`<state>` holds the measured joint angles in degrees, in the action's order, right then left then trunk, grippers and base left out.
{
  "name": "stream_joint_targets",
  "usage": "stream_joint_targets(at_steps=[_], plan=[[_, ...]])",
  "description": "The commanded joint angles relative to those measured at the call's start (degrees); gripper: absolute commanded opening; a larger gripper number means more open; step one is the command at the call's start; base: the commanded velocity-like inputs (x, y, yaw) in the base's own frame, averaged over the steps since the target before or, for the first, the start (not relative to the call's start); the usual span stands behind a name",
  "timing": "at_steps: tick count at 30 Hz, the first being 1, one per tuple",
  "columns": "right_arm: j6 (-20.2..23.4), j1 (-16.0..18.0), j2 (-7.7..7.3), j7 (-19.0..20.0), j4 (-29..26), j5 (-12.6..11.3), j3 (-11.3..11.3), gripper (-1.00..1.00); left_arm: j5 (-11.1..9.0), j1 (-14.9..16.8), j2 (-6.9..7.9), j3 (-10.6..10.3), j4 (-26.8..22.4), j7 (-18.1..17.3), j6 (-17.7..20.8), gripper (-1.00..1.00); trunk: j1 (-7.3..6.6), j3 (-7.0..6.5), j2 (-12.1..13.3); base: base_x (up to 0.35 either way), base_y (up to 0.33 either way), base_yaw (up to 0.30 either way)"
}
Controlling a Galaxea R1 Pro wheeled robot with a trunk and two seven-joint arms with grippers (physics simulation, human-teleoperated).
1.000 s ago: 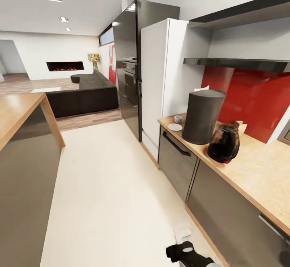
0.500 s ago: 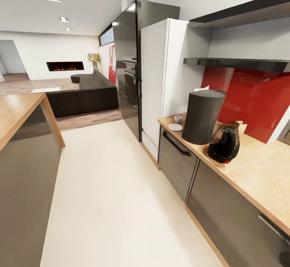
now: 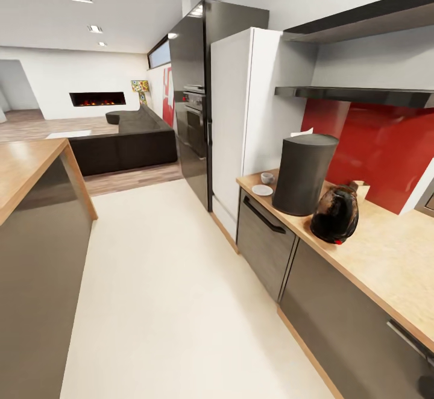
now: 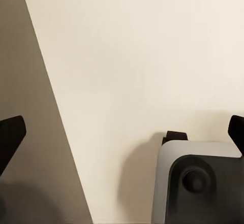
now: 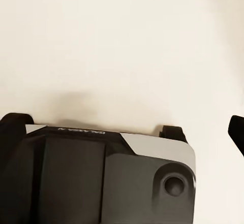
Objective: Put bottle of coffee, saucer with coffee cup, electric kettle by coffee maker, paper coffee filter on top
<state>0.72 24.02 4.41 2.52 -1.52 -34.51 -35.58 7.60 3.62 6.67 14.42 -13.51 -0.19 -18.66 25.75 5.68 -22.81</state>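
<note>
— Wooden countertop [image 3: 386, 266]! Why's everything at its far end?
— So the saucer [image 3: 262, 190], coffee cup [image 3: 267, 177] and electric kettle [image 3: 335, 213] sit near the coffee maker [image 3: 302, 173].
— The grippers?
— Left gripper [image 4: 122, 132] and right gripper [image 5: 127, 127] hang wide apart, empty, over floor [image 3: 175, 302].

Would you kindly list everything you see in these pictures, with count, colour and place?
Coffee maker: 1, dark grey, on the countertop.
Filter: 1, white, peeking over the coffee maker's top.
Kettle: 1, black, beside the coffee maker.
Saucer: 1, white, at the countertop's far end.
Cup: 1, pale, behind the saucer, not on it.
Countertop: 1, light wood, right.
Fridge: 1, white, past the countertop.
Shelves: 2, black, above the countertop.
Island: 1, wood-topped, left.
Sofa: 1, dark, far room.
Left hand: open, black fingers, over the floor.
Right hand: open, black fingers, over the floor.
</note>
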Motion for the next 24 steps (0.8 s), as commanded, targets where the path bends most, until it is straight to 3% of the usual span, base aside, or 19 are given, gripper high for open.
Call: stream_joint_targets(at_steps=[1, 18, 24], plan=[[0.1, 0.1, -0.01, 0.1, 0.0, -0.6, -0.5, 1.00, 0.6, 0.1, -0.04, 0.4, 0.1, 0.0, -0.2, 1.00, 0.03, 0.12, -0.1, 0.042, 0.000, 0.000], [0.1, 0.1, -0.09, 0.1, 0.1, -0.5, -0.5, 1.00, 0.5, 0.1, -0.16, 0.6, 0.1, 0.0, -0.1, 1.00, 0.03, 0.13, -0.1, 0.284, 0.000, 0.001], [0.1, 0.1, -0.10, 0.1, 0.0, -0.5, -0.5, 1.00, 0.5, 0.1, -0.17, 0.6, 0.1, 0.0, -0.1, 1.00, 0.03, 0.38, -0.1, 0.328, 0.000, 0.125]])
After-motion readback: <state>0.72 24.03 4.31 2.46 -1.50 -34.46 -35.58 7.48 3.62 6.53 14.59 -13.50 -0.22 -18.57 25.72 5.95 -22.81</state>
